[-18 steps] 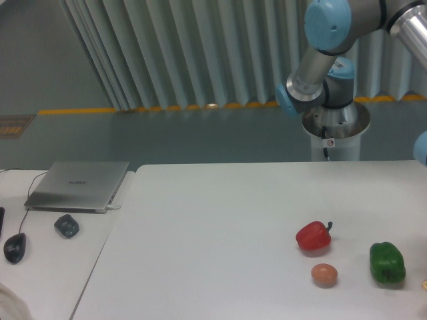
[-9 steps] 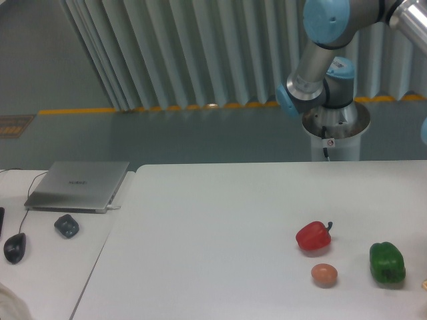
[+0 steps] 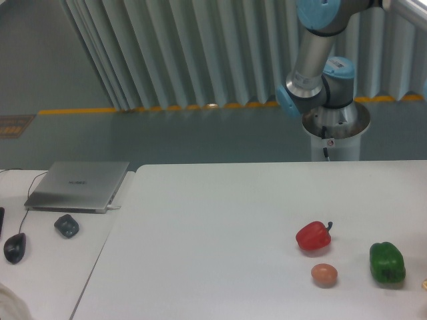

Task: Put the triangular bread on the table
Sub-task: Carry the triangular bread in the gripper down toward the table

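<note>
**Bread and end effector both out of frame**

Only the arm's elbow and base showed above the counter; the end effector lay outside the view, its state not visible. The triangular bread was not clearly seen, so their relation could not be told. A blind release risked dropping it near the red pepper, egg-like ball or green pepper

You see the white counter carrying a red pepper, a peach-brown ball and a green pepper. The arm rises behind; its claw lies outside your view, so no claw-relative placement applies.
</note>
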Controlling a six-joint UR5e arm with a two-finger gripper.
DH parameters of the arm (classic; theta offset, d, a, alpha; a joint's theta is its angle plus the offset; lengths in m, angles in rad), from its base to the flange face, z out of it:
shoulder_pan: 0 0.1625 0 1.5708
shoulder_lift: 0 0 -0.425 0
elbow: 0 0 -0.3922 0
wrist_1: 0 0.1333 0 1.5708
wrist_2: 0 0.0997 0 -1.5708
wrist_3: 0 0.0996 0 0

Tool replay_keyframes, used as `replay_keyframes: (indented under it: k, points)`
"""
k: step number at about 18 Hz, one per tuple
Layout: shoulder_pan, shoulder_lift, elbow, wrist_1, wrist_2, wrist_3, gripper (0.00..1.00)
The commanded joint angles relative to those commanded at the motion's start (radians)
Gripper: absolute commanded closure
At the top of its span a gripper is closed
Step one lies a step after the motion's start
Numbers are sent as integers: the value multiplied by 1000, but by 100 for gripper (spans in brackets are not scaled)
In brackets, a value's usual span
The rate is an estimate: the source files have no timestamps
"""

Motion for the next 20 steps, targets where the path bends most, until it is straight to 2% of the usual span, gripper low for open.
replay_keyframes:
  k: [3,5,7,11,15,18,20]
  points:
    - [-24,23,-12,-92,-5,3,76]
    - [-43,28,-37,-123,27,5,76]
    - [-93,37,-72,-121,75,9,76]
    - [-133,46,-110,-123,148,112,76]
    - [-170,52,-141,-117,214,129,76]
    - [-219,52,-187,-89,335,149,73]
    - [-225,57,-233,-36,343,147,73]
